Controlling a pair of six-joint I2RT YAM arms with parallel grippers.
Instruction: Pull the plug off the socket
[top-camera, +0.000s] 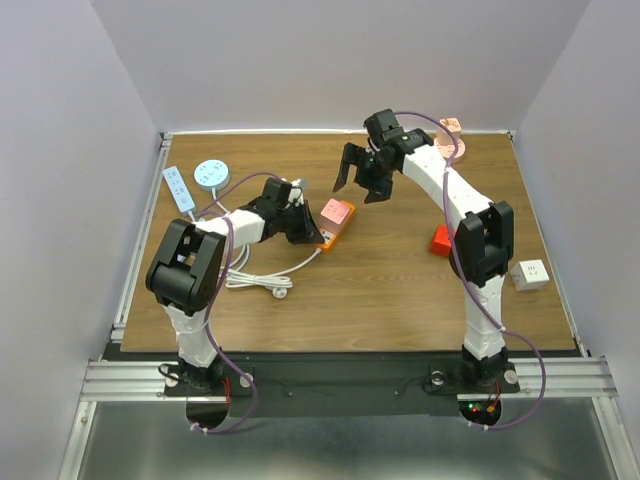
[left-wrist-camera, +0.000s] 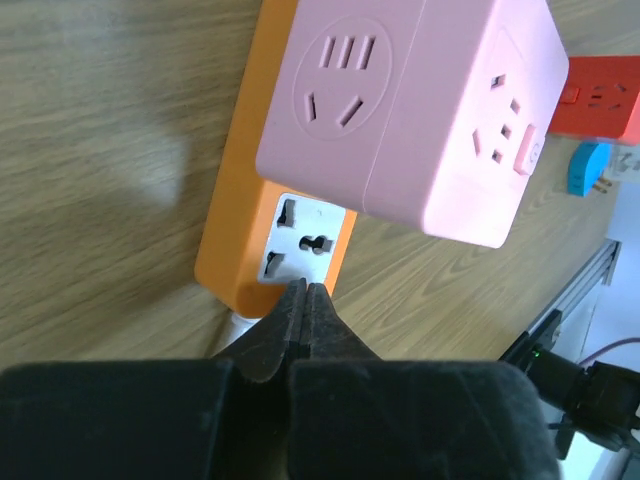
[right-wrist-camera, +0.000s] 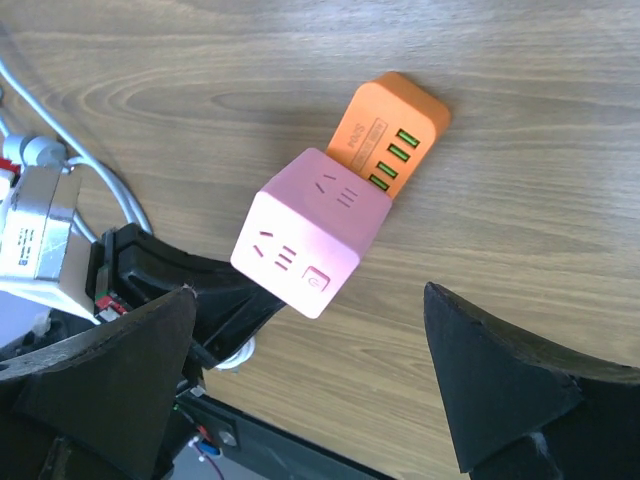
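Note:
A pink cube plug sits plugged into the top of an orange socket strip near the table's middle. My left gripper is shut and empty, its tips pressed on the strip's near end; the left wrist view shows the gripper at the strip's white outlet face, below the pink plug. My right gripper is open and hovers above the plug, apart from it. In the right wrist view the right gripper straddles the pink plug, with the orange strip beyond.
A red cube socket and a white cube lie at the right. A pink item is at the back right. A white power strip and a pale blue disc lie at the back left. A white cable coils by the left arm.

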